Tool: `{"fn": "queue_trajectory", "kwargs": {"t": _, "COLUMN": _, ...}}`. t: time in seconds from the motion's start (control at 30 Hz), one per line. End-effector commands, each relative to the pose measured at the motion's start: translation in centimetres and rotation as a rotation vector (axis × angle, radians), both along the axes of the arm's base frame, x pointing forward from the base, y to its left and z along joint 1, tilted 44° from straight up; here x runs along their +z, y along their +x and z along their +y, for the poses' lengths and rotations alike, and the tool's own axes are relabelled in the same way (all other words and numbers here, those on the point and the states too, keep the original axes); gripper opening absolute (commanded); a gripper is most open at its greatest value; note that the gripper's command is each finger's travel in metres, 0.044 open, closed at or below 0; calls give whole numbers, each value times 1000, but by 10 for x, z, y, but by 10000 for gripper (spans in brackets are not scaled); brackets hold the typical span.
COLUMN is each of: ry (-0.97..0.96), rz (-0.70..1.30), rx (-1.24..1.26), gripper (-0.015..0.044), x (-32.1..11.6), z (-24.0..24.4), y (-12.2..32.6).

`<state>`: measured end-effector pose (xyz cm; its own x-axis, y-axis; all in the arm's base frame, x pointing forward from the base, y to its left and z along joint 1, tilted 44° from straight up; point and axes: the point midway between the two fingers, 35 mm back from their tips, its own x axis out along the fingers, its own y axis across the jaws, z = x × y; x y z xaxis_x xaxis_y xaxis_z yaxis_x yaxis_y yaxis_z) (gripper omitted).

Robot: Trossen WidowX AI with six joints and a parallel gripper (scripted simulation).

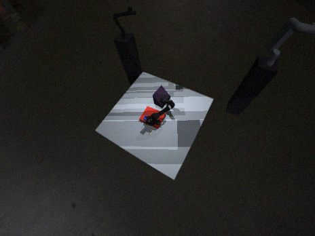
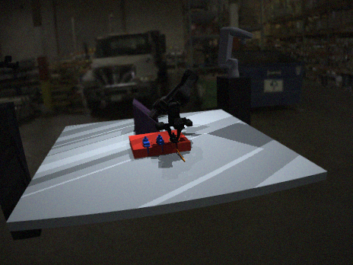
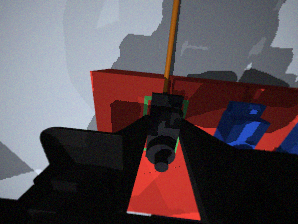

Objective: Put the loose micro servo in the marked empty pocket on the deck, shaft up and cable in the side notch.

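Observation:
The red deck (image 1: pixel 148 110) (image 2: pixel 138 152) (image 3: pixel 165 197) lies on the table. My gripper (image 1: pixel 152 121) (image 2: pixel 174 140) (image 3: pixel 163 120) is shut on the black micro servo, one finger on each side of its body. The servo (image 3: pixel 165 106) is over the green-outlined pocket, its round shaft end towards the camera. Parts of the green outline (image 3: pixel 147 106) show on both sides of it. Its orange cable (image 1: pixel 150 130) (image 2: pixel 180 154) (image 3: pixel 172 47) runs out past the deck's edge. The pocket floor and the ears' undersides are hidden, so I cannot tell how deep the servo sits.
Blue servos (image 2: pixel 146 142) (image 3: pixel 242 125) stand in the deck beside the held one, close to one finger. A dark square recess (image 3: pixel 125 116) lies on its other side. A purple block (image 1: pixel 161 95) (image 2: pixel 143 119) stands behind the deck. Shadows cross the table (image 1: pixel 136 135) (image 2: pixel 103 190).

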<state>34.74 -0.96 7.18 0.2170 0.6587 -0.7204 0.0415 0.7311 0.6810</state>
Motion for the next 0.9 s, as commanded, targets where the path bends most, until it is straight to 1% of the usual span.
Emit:
{"fn": "queue_trajectory", "kwargs": {"t": 0.0, "ry": 7, "rz": -1, "rx": -4, "gripper": 26, "x": -1, "z": 1, "y": 0}}
{"fn": "queue_trajectory", "kwargs": {"t": 0.2, "ry": 7, "rz": -1, "rx": -4, "gripper": 184, "x": -1, "z": 0, "y": 0}}
{"fn": "queue_trajectory", "kwargs": {"t": 0.3, "ry": 7, "rz": -1, "rx": -4, "gripper": 187, "x": 4, "z": -5, "y": -2}}
{"fn": "queue_trajectory", "kwargs": {"t": 0.4, "ry": 6, "rz": 0, "rx": -4, "gripper": 187, "x": 21, "z": -20, "y": -10}}
{"fn": "queue_trajectory", "kwargs": {"t": 0.57, "ry": 6, "rz": 0, "rx": -4, "gripper": 187, "x": 21, "z": -24, "y": -14}}
{"fn": "queue_trajectory", "kwargs": {"t": 0.63, "ry": 4, "rz": 6, "rx": -10, "gripper": 240, "x": 21, "z": -26, "y": -20}}
{"fn": "queue_trajectory", "kwargs": {"t": 0.7, "ry": 0, "rz": 8, "rx": -10, "gripper": 292, "x": 27, "z": -33, "y": -37}}
{"fn": "queue_trajectory", "kwargs": {"t": 0.87, "ry": -1, "rz": 11, "rx": -6, "gripper": 424, "x": 48, "z": -47, "y": -105}}
